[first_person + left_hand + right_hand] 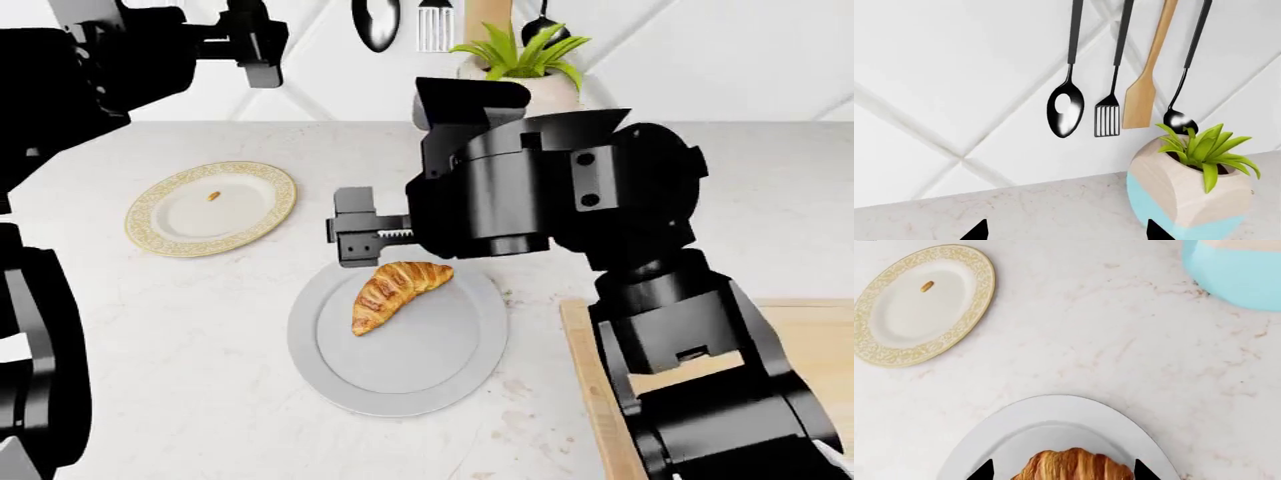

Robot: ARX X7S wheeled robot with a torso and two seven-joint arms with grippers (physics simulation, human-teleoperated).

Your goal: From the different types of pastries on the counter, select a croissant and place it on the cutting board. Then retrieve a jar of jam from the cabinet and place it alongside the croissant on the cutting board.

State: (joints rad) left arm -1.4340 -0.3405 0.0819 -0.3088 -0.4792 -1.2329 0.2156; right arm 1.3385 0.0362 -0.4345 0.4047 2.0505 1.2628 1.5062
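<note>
The croissant (pixel 394 290) lies golden-brown on a round grey plate (pixel 441 370) on the white counter (pixel 200 330). My right gripper (pixel 358 240) hovers just over the croissant's far end. In the right wrist view it (pixel 1061 472) is open, with its two black fingertips (pixel 981 472) on either side of the croissant (pixel 1074 467), apart from it. My left gripper (pixel 1067 232) is open over bare counter (pixel 1041 205) near the back wall, holding nothing. The pale cutting board (pixel 801 320) lies at the right, largely hidden by my right arm. The jar of jam is out of view.
A gold-rimmed plate (pixel 160 225) holding a small yellowish morsel (pixel 211 194) sits to the left of the grey plate. A beige-and-blue plant vase (pixel 1187 200) stands by the back wall. Black utensils and a wooden spatula (pixel 1141 100) hang on the wall above it.
</note>
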